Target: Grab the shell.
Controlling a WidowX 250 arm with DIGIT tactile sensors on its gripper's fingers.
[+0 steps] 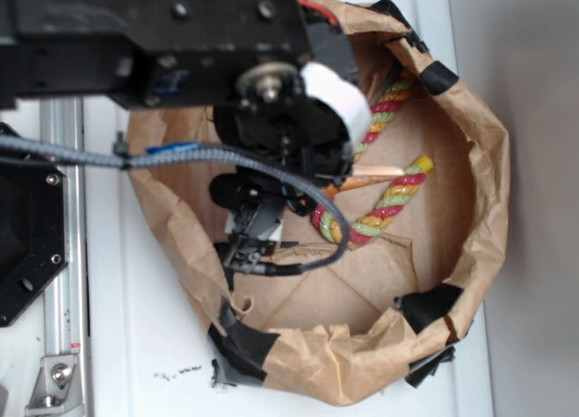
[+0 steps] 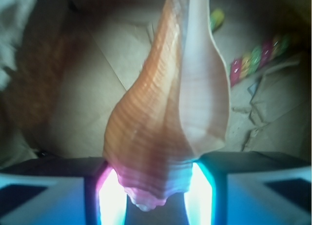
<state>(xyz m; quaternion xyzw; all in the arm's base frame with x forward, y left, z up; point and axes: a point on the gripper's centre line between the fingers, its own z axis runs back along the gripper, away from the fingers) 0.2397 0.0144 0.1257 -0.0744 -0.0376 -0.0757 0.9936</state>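
Note:
The shell (image 2: 165, 112) fills the wrist view: glossy orange-tan ribs, a pale pinkish opening on the right, its long tip pointing away from me. Its knobbly whorled end sits between my two fingers. My gripper (image 2: 153, 186) is shut on it, with both lit pads pressing its sides. In the exterior view only the shell's orange body and pale tip (image 1: 375, 175) stick out to the right from under the black arm. The gripper (image 1: 317, 177) there is mostly hidden by the arm and cable, inside the brown paper bowl.
A red-yellow-green twisted rope (image 1: 384, 204) lies curled right of the shell and also shows in the wrist view (image 2: 256, 59). The crumpled brown paper bowl (image 1: 479, 164) with black tape patches rings everything. A metal rail (image 1: 63, 254) runs along the left.

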